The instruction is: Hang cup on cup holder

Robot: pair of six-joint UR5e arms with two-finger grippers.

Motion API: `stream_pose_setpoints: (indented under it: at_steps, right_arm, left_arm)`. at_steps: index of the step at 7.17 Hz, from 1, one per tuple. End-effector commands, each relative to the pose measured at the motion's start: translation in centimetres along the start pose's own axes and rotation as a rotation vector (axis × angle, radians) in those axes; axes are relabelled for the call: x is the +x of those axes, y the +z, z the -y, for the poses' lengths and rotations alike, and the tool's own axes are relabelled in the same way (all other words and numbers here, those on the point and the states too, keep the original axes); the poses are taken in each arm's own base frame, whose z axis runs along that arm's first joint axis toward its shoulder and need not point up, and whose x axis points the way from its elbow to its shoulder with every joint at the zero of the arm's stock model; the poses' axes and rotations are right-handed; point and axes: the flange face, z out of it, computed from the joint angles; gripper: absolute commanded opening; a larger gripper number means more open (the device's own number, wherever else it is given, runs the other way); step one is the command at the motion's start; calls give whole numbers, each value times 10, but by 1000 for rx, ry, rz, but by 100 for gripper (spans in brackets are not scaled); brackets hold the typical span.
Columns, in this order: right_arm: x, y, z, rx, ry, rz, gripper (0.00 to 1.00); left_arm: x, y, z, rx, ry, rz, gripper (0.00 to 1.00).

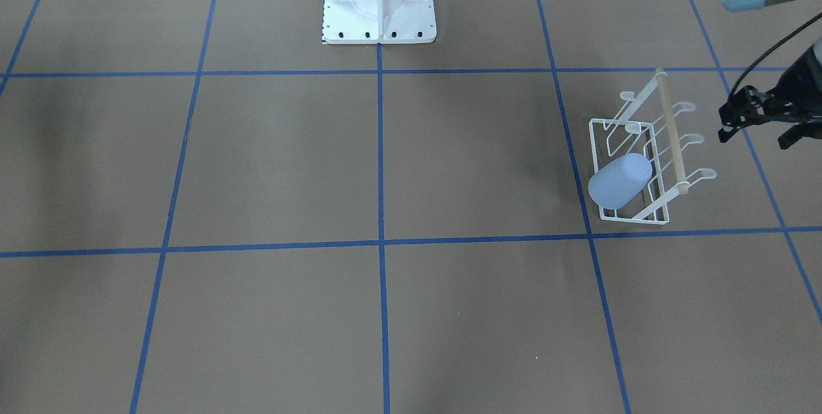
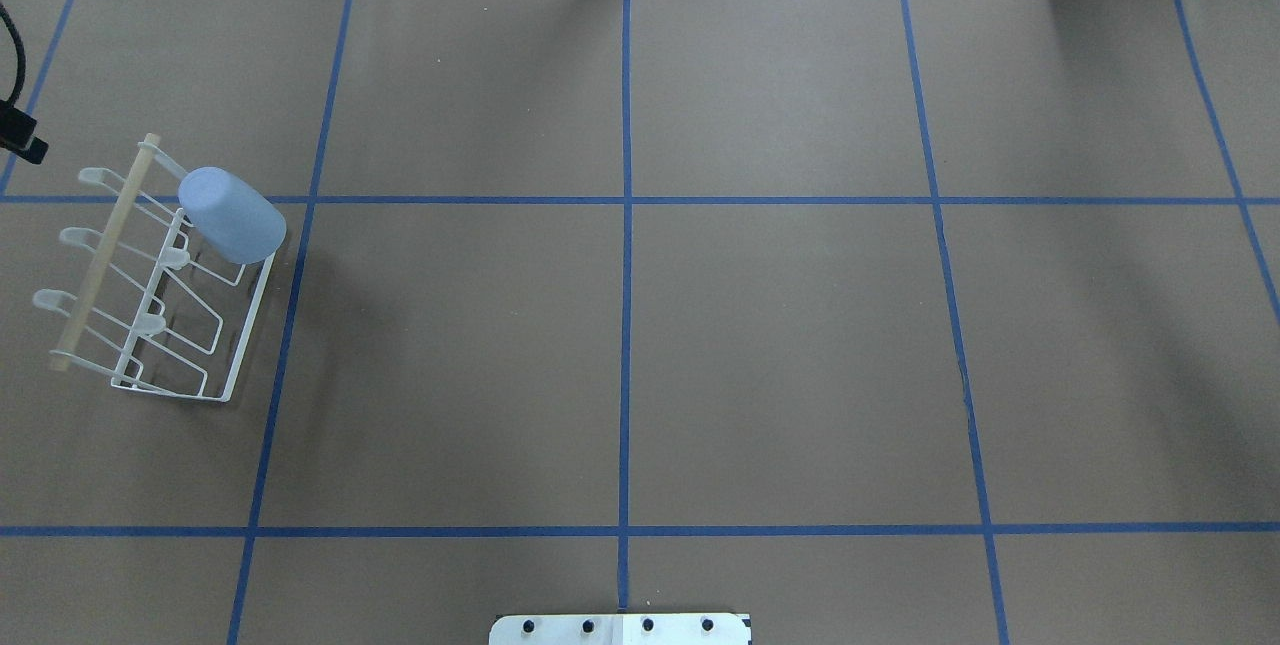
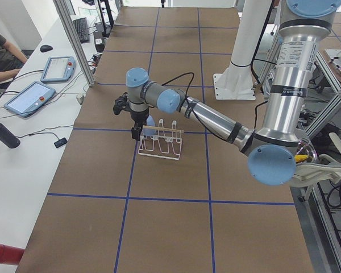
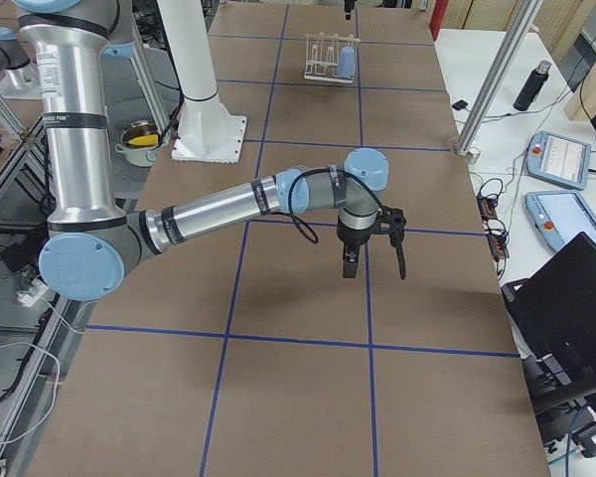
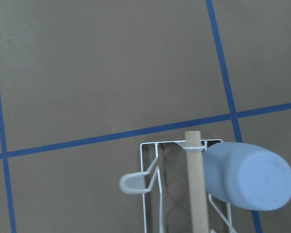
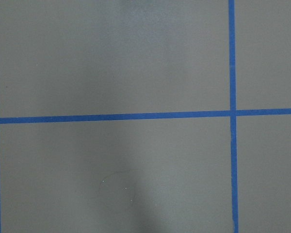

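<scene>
The pale blue cup (image 1: 620, 181) hangs mouth-down and tilted over a prong of the white wire cup holder (image 1: 668, 138), at the rack's end farthest from the robot. Both also show in the overhead view, the cup (image 2: 232, 215) and the holder (image 2: 100, 255), and in the left wrist view, the cup (image 5: 247, 174) and the holder (image 5: 196, 194). My left gripper (image 1: 754, 138) is open and empty, apart from the rack on its inner side. My right gripper (image 4: 372, 256) hangs over bare table far from the rack; it is open.
The white robot pedestal base (image 1: 379, 9) stands at the table's middle on the robot's side. Blue tape lines grid the brown table. A side bench with tablets (image 3: 31, 96) and a dark bottle (image 3: 3, 133) runs along the operators' edge.
</scene>
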Motion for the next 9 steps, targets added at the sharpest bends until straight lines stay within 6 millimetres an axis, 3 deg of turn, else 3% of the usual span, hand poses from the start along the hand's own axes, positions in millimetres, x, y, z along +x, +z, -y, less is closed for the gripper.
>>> stream_pose_setpoints:
  at_steps: [1, 2, 3, 5, 7, 9]
  right_arm:
    - [14, 8, -8, -17, 19, -6, 100]
    - [20, 12, -15, -26, 28, -7, 100]
    - [22, 15, -15, -21, 21, -5, 100]
    - [33, 21, -27, -1, -24, 3, 100]
    - [37, 24, -28, -2, -23, -1, 100]
    - [47, 29, -21, -12, -3, -3, 100]
  left_arm:
    - [-89, 3, -29, -25, 73, 45, 98]
    - [-122, 9, -38, -40, 66, 50, 98]
    - [-120, 7, -34, -37, 51, 50, 98]
    - [-100, -8, 5, 10, -59, 44, 98]
    - [-89, -12, 12, 19, -41, 28, 98]
    - [-87, -14, 6, 20, -40, 10, 98]
